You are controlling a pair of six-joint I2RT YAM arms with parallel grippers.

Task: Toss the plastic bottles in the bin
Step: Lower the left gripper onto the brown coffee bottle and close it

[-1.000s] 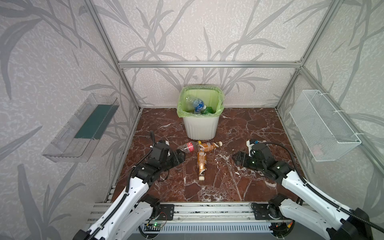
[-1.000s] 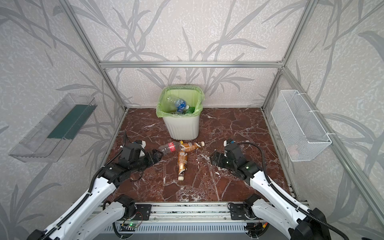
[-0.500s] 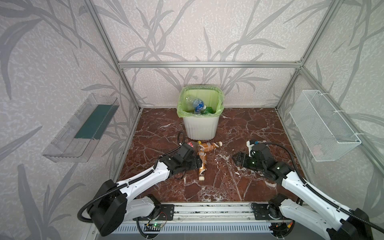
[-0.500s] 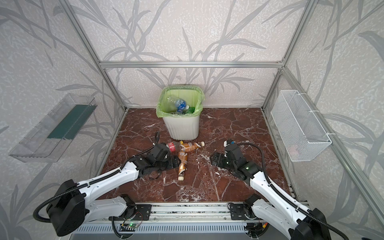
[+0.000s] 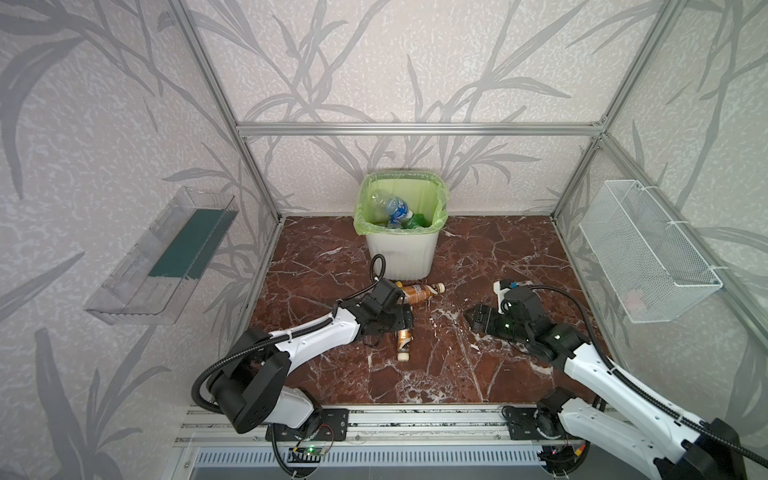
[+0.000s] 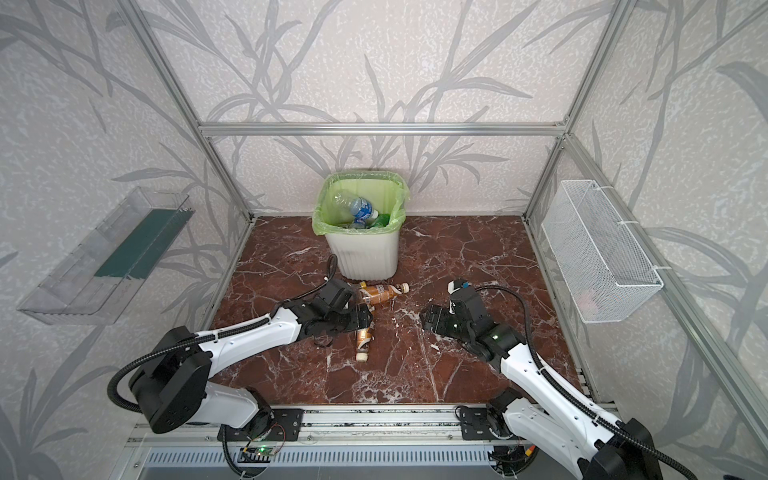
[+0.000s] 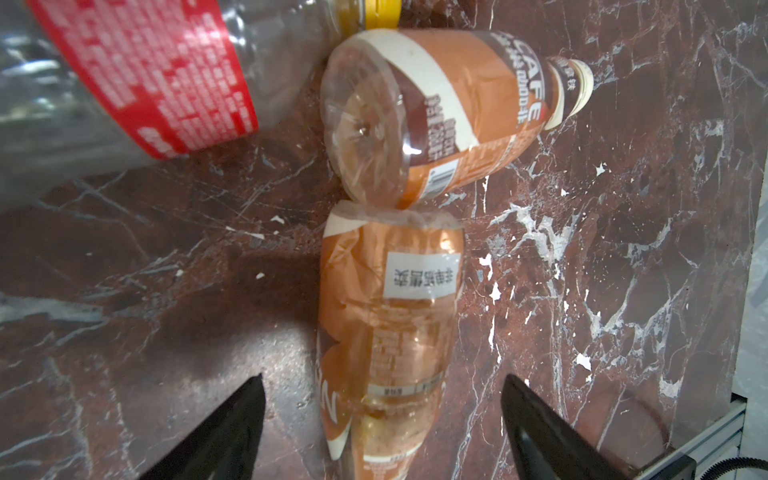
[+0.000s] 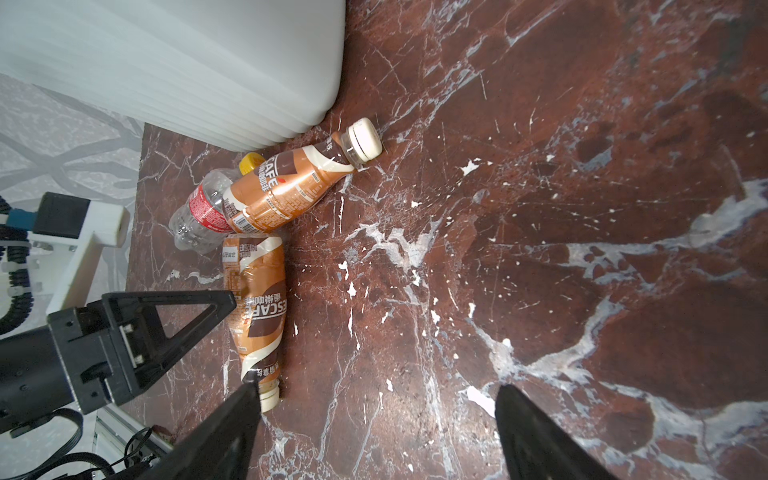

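The left pincer (image 7: 380, 388) stands open astride the crushed amber bottle (image 7: 390, 299), not gripping it; in both top views it hides that bottle's body. The red-labelled bottle (image 7: 158, 70), near the bin (image 5: 402, 253), is cut off. The right pincer (image 8: 374, 392) is open, empty.

**Three bottles down, others already binned**

The white ribbed bin (image 5: 401, 253), lined with a light-green bag, stands upright at 12 o'clock on the bench (image 5: 478, 374). Inside it lie a clear blue-labelled bottle (image 5: 390, 205) and a green bottle (image 5: 417, 219). Just at the bin's 6 o'clock an amber coffee bottle (image 5: 417, 293) lies on its side, cream cap toward 3 o'clock. A second, crumpled amber bottle (image 5: 402, 341) meets it base to base, cap toward 6 o'clock. A clear red-labelled bottle (image 8: 203, 208), yellow-capped, lies against the first at its 9 o'clock.
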